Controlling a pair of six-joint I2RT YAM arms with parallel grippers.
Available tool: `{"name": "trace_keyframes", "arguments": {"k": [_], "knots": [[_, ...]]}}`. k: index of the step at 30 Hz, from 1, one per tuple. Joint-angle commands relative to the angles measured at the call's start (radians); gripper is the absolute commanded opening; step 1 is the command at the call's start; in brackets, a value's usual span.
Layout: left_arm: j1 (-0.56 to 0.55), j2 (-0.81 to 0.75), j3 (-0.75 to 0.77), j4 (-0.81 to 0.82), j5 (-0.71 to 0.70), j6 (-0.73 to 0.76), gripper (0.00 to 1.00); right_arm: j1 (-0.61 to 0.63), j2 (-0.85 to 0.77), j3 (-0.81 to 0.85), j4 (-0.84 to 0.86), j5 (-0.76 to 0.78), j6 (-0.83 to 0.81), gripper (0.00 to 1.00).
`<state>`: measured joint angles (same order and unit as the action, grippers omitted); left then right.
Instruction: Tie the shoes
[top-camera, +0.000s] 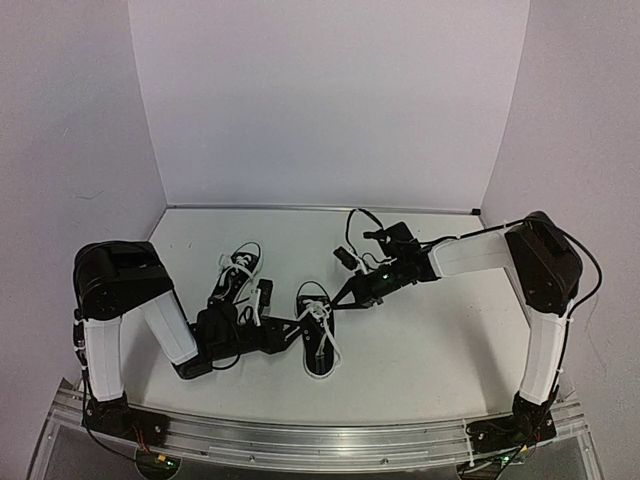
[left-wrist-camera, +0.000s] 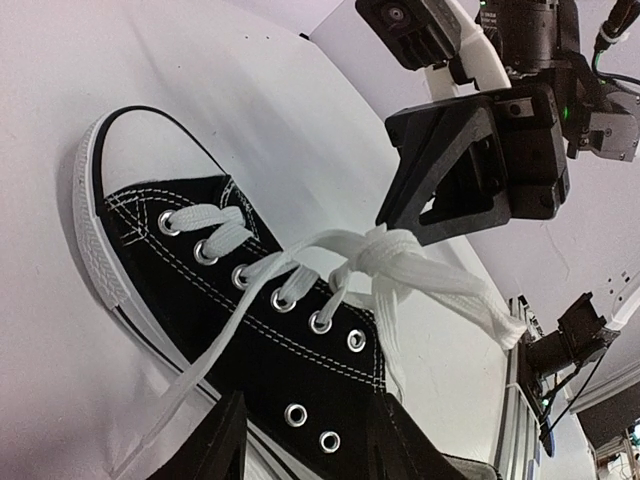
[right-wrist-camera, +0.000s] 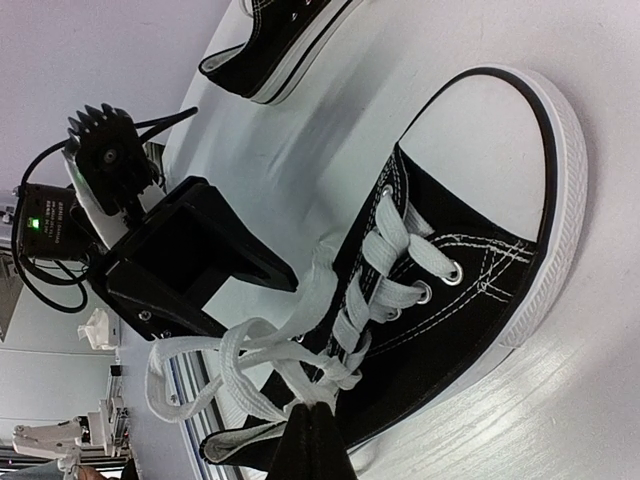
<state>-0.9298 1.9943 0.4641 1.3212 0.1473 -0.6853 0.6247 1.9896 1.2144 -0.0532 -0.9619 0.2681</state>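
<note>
Two shoes sit on the counter (top-camera: 430, 340), both with toes pointing away from my bases. The far shoe (top-camera: 238, 270) lies to my left and toward the back, well apart from my right gripper. The near shoe (top-camera: 318, 345) stands upright on its sole in the middle, between my two arms. My right gripper (right-wrist-camera: 315, 425) is pinched shut on the laces (right-wrist-camera: 250, 345), which gather into a loose white bunch at its tip above the upper eyelets; from there one flat end trails off toward the counter's near edge. My left gripper (left-wrist-camera: 308, 440) comes in low from the left at the ankle end of the near shoe, its jaws standing partly apart on the shoe's left side, and I see nothing clamped between them. Another lace end runs from the eyelets down over the shoe's side onto the counter, just beside my left gripper
</note>
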Motion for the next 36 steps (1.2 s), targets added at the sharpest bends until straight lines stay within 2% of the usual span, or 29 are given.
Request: {"name": "trace_keyframes", "arguments": {"k": [1, 2, 4, 6, 15, 20, 24, 28, 36], "knots": [[0.004, -0.059, -0.017, 0.194, 0.038, 0.023, 0.46, 0.006, -0.044, 0.001, 0.016, 0.005, 0.006, 0.00], [0.003, -0.071, -0.011, 0.193, 0.056, 0.032, 0.48, 0.006, -0.046, 0.001, 0.016, 0.006, 0.006, 0.00], [-0.004, -0.101, -0.003, 0.170, 0.083, 0.054, 0.60, 0.006, -0.048, 0.000, 0.016, 0.005, 0.009, 0.00], [-0.011, -0.139, 0.006, 0.109, 0.070, 0.091, 0.64, 0.006, -0.050, 0.002, 0.017, 0.005, 0.011, 0.00], [-0.029, -0.294, 0.082, -0.199, 0.010, 0.215, 0.65, 0.006, -0.049, 0.008, 0.015, 0.000, 0.015, 0.00], [-0.085, -0.377, 0.135, -0.437, -0.083, 0.383, 0.70, 0.007, -0.052, 0.011, 0.015, -0.002, 0.018, 0.00], [-0.104, -0.432, 0.152, -0.561, -0.177, 0.506, 0.76, 0.007, -0.054, 0.009, 0.015, 0.000, 0.020, 0.00], [-0.107, -0.439, 0.179, -0.641, -0.198, 0.603, 0.80, 0.009, -0.052, 0.011, 0.015, 0.000, 0.022, 0.00], [-0.126, -0.390, 0.210, -0.649, -0.175, 0.748, 0.83, 0.009, -0.046, 0.018, 0.015, -0.001, 0.027, 0.00]]}}
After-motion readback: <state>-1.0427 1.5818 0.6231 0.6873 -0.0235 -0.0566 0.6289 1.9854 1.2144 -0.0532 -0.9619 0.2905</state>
